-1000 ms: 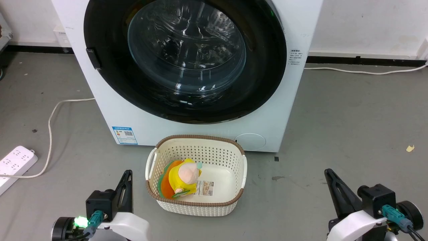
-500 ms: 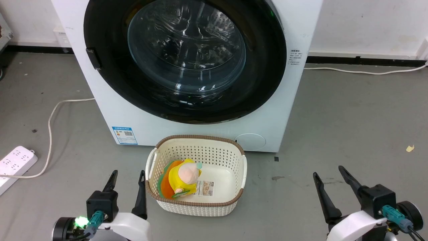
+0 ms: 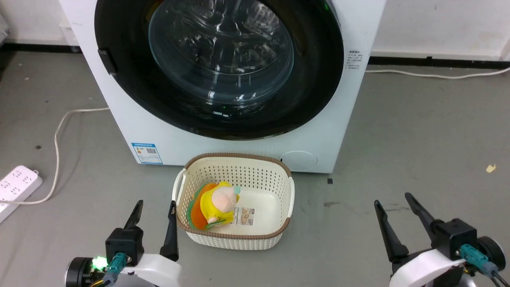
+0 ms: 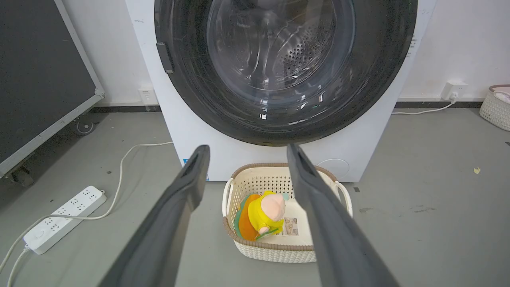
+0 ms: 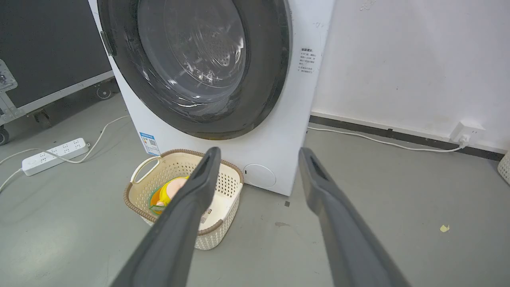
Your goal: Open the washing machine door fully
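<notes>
**Washing machine door** [image 3: 218,67]: closed, lying flat against the front of the washing machine [image 3: 243,145]. In the head view it sits at 12 o'clock, well apart from both grippers. Its small black handle [image 3: 104,61] is at 9 o'clock on the door rim (the robot's left side). The perforated drum shows through the clear glass centre.

**Machine front, below the door:** a blue label [image 3: 146,153] is at 7 o'clock of the door. A round white hatch [image 3: 299,158] is at 5 o'clock.

**Basket** [image 3: 235,241]: cream, perforated and brown-rimmed. It stands on the grey floor [image 3: 418,131] just in front of the machine, at 6 o'clock from the door. A yellow and orange soft toy [image 3: 217,203] lies in its left half.

**Left gripper** [image 3: 155,204]: at 7 o'clock in the head view. Its fingers are spread wide, hold nothing and point toward 12 o'clock. Its inner finger stands just beside the basket's left wall.

**Right gripper** [image 3: 392,199]: at 5 o'clock in the head view. Its fingers are spread wide and empty, over bare floor, well apart from the basket.

**Power strip** [image 3: 16,185]: white, on the floor at 9 o'clock from the basket. A white cable [image 3: 57,131] curves from it toward the machine's left side.
</notes>
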You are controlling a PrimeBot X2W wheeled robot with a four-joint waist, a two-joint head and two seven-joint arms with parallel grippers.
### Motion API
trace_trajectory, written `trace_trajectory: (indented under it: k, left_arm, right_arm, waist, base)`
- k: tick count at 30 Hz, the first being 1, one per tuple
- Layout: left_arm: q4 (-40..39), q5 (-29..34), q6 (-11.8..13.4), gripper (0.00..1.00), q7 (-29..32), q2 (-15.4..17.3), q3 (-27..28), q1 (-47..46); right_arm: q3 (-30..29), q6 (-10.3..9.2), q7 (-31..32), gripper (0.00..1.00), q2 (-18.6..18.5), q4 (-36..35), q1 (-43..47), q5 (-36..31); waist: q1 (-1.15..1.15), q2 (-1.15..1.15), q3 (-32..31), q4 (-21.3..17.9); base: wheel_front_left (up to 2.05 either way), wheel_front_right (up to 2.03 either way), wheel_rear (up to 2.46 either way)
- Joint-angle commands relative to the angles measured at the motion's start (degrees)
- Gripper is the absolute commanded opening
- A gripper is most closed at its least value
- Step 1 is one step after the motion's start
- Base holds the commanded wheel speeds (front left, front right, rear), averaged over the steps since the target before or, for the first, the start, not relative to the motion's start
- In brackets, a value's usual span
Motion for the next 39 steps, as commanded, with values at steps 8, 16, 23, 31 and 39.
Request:
trace_trajectory:
  k: [8, 16, 23, 31, 39]
  left_arm:
    - [-0.61, -0.26, 0.59, 1.00, -1.50, 0.02, -0.88, -2.50]
    - [-1.43, -0.37, 1.03, 1.00, -2.45, 0.02, -1.68, -4.24]
    - [-1.94, -0.80, 1.84, 1.00, -3.77, 0.03, -3.24, -6.33]
    - [-2.27, -1.17, 2.50, 1.00, -4.73, 0.04, -4.41, -7.69]
    - [-2.27, -1.51, 3.10, 1.00, -5.57, 0.04, -5.73, -8.70]
  right_arm:
    - [0.37, 0.01, -1.38, 1.00, -1.96, -0.26, -4.92, 2.14]
    - [-0.18, 0.01, -0.41, 1.00, -3.95, 0.13, -11.17, 6.32]
    - [0.02, 0.02, 1.39, 0.00, -5.87, 2.34, -20.75, 11.41]
    - [-2.98, 0.02, 4.14, 0.00, -4.67, 6.85, -28.32, 17.96]
    - [-6.40, 0.02, 8.81, 0.00, -3.41, 12.44, -36.07, 23.66]
  waist:
    - [0.00, 0.00, 3.12, 0.65]
    - [0.00, 0.00, 6.16, 1.50]
    - [0.00, 0.00, 9.75, 3.02]
    - [0.00, 0.00, 11.99, 4.41]
    - [0.00, 0.00, 13.98, 5.56]
  base:
    - [0.00, 0.00, 0.00]
    - [0.00, 0.00, 0.00]
    - [0.00, 0.00, 0.00]
    - [0.00, 0.00, 0.00]
    - [0.00, 0.00, 0.00]
